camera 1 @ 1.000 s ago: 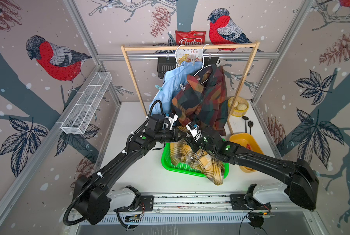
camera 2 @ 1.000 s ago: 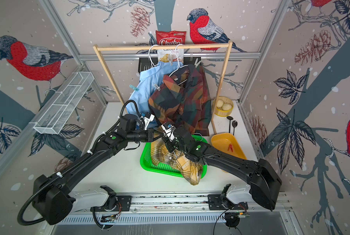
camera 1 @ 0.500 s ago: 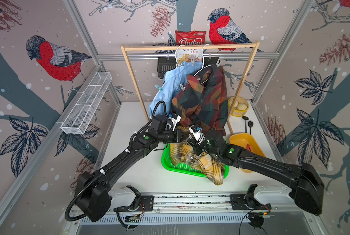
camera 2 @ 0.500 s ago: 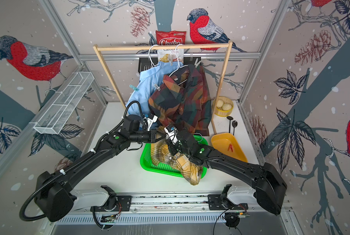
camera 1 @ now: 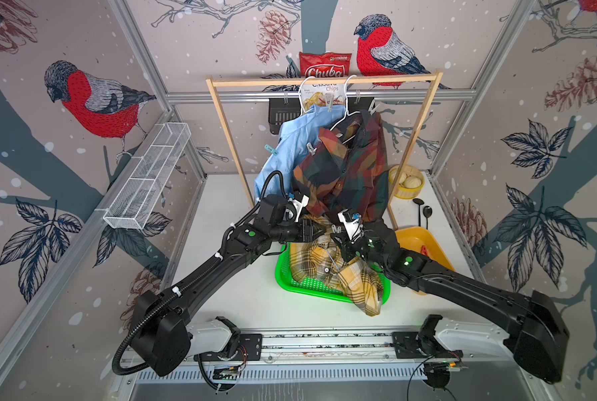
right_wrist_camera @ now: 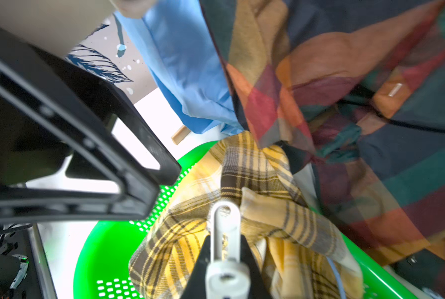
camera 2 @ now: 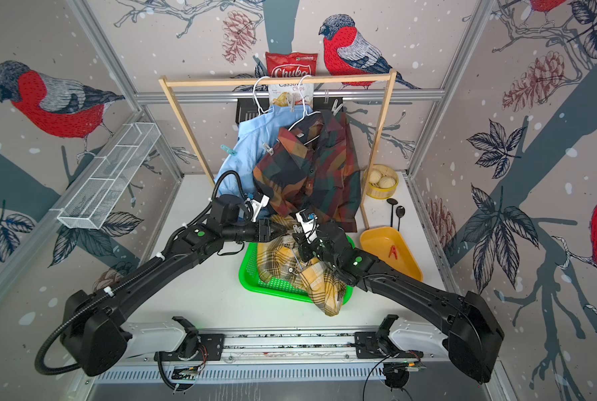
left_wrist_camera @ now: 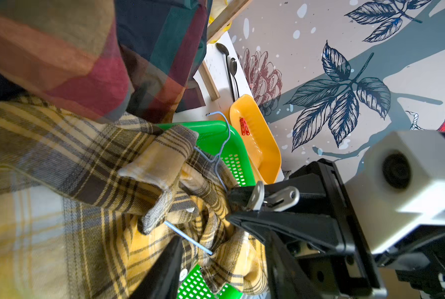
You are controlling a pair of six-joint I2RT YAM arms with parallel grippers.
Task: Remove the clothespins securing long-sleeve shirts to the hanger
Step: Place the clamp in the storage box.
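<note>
**Right tool clamps a white clothespin above the yellow shirt**

Top views: the left tool (camera 1: 326,228) and right tool (camera 1: 338,241) meet almost tip to tip. Directly beneath them, the yellow shirt (camera 1: 325,269) lies heaped in the green basket (camera 1: 283,277). Beyond both tools, the dark plaid shirt (camera 1: 345,166) and blue shirt (camera 1: 290,149) hang from the rack (camera 1: 325,81). A teal clothespin (camera 1: 271,150) sits on the blue shirt and a grey clothespin (camera 1: 311,148) beside the plaid collar, both well above the tools. A red clothespin (camera 2: 393,251) lies in the yellow tray (camera 2: 377,239), on the tabletop just outboard of the right tool.

Left wrist: the left tool's jaws stand wide. Yellow shirt and a blue wire hanger (left_wrist_camera: 222,145) show in the gap, and nothing is pinched. Straight ahead, the right tool (left_wrist_camera: 239,207) is narrow, closed on the white clothespin (left_wrist_camera: 273,199).

Right wrist: the right tool (right_wrist_camera: 225,256) holds the white clothespin (right_wrist_camera: 225,227) lengthwise between its fingers. The clothespin's far end is free in the air, clear of the yellow shirt (right_wrist_camera: 268,181). The left tool's black frame looms close alongside.
</note>
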